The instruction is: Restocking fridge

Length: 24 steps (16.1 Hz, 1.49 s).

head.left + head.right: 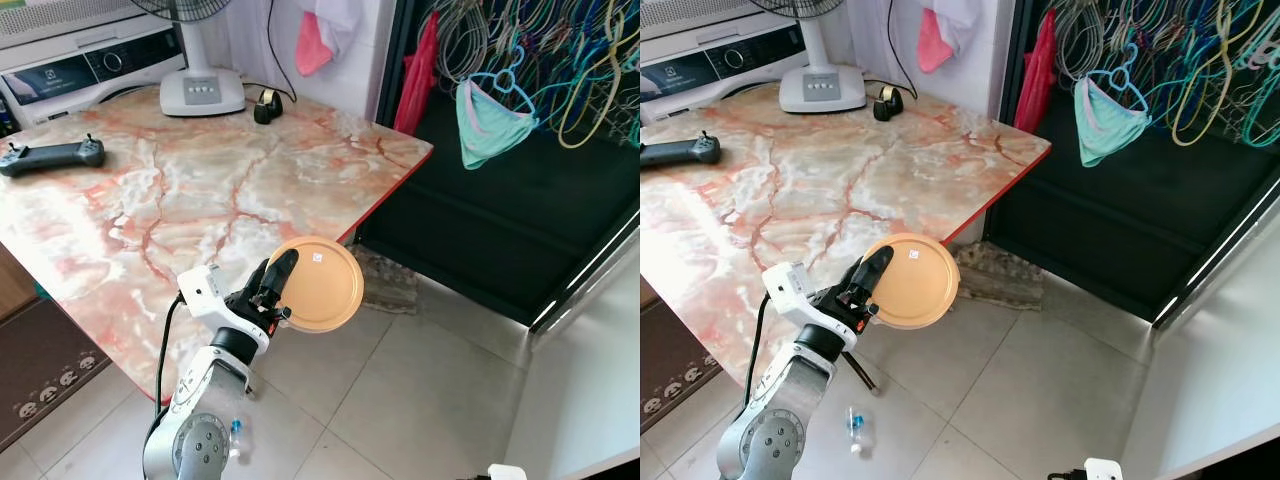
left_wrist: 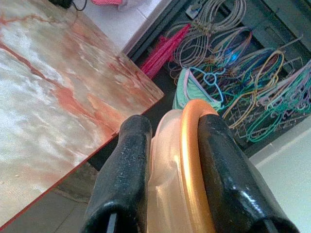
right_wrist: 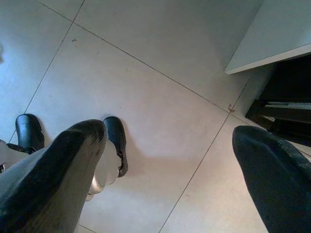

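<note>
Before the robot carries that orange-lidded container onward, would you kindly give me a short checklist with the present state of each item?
1. Left gripper shut on the orange-lidded container: ok.
2. Both fingers clamp the container rim, one on each face: ok.
3. Container held off the marble table, past its edge: ok.
4. Right gripper open, holding nothing, over the tiled floor: ok.
5. Small bottle lying on the floor near the robot: not ok.
6. Fridge location: cannot tell.

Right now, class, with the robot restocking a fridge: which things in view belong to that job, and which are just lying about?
Job in hand:
- orange-lidded container, edge gripped by the left gripper

Lying about:
- black controller on the marble table
- fan base
- tape dispenser
- hangers
- small bottle on the floor
</note>
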Available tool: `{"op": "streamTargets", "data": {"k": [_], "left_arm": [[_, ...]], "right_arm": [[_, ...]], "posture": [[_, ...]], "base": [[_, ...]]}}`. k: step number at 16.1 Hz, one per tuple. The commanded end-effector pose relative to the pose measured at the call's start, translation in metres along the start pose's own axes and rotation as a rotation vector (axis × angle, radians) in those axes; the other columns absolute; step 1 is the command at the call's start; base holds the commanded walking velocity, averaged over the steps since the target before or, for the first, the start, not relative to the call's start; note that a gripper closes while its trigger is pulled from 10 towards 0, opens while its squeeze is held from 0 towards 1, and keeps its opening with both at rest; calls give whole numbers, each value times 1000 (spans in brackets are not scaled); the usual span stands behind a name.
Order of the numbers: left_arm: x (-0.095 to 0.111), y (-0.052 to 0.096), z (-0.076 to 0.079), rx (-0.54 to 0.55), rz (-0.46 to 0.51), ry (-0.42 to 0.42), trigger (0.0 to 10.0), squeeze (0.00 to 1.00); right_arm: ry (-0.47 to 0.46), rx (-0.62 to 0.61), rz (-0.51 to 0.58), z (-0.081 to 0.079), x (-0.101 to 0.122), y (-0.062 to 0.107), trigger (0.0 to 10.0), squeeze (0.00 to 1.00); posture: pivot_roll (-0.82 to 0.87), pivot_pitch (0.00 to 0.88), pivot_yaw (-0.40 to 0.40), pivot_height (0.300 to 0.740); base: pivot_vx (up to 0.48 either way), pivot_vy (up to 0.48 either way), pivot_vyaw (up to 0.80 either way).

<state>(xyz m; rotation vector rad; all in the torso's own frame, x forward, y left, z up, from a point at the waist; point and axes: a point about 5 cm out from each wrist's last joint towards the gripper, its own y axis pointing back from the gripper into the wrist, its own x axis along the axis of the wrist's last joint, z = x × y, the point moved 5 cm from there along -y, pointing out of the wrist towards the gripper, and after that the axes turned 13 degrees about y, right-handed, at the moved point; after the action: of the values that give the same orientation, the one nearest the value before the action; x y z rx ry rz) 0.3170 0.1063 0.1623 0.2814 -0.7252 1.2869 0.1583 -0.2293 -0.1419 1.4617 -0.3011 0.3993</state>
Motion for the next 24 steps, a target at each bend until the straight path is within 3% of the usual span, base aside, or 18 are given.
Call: {"op": "streamTargets", "data": {"k": [1,10,12,13,16,17,18,19,20,22,24], "left_arm": [[-5,-2,5,-21,-20,-15,10000,0],[-11,-5,5,-27,-51,-41,10000,0],[-7,-5,-3,8,-39,-50,10000,0],[-6,-3,-11,54,-33,-64,10000,0],[2,1,-58,296,-21,-156,10000,0],[4,2,-63,316,-17,-163,10000,0],[12,7,-88,417,7,-143,10000,0],[13,9,-97,457,10,-142,10000,0],[13,15,-126,554,-6,-98,10000,0],[10,24,-155,646,-31,-34,10000,0],[-9,38,-181,704,-166,-45,10000,0]], "right_arm": [[-3,-4,-15,2,-6,1,10000,0],[-8,3,-19,-1,-8,1,10000,0],[-13,5,-15,-2,-7,1,10000,0],[-19,3,-13,-2,-6,1,10000,0],[-25,2,-10,-2,-5,0,10000,0],[-26,2,-9,-2,-5,0,10000,0],[-32,2,-7,-4,-4,0,10000,0],[-33,2,-6,-4,-3,0,10000,0],[-36,2,-3,-5,-2,-1,10000,0],[-39,3,0,-7,-1,-1,10000,0],[-47,2,2,-8,0,-1,10000,0]], "posture": [[94,0,-44,740],[92,0,-34,740],[94,0,-30,740],[94,0,-29,740],[105,0,-25,740],[104,0,-24,740],[106,0,-20,740],[106,0,-22,740],[106,0,-23,740],[91,0,-15,740],[86,0,-10,740]], "base": [[0,-480,-800],[0,0,-800],[0,0,-800],[0,0,-800],[0,0,-800],[0,0,-800],[0,0,-800],[0,0,-800],[0,0,-800],[0,0,-800],[0,0,-800]]}}
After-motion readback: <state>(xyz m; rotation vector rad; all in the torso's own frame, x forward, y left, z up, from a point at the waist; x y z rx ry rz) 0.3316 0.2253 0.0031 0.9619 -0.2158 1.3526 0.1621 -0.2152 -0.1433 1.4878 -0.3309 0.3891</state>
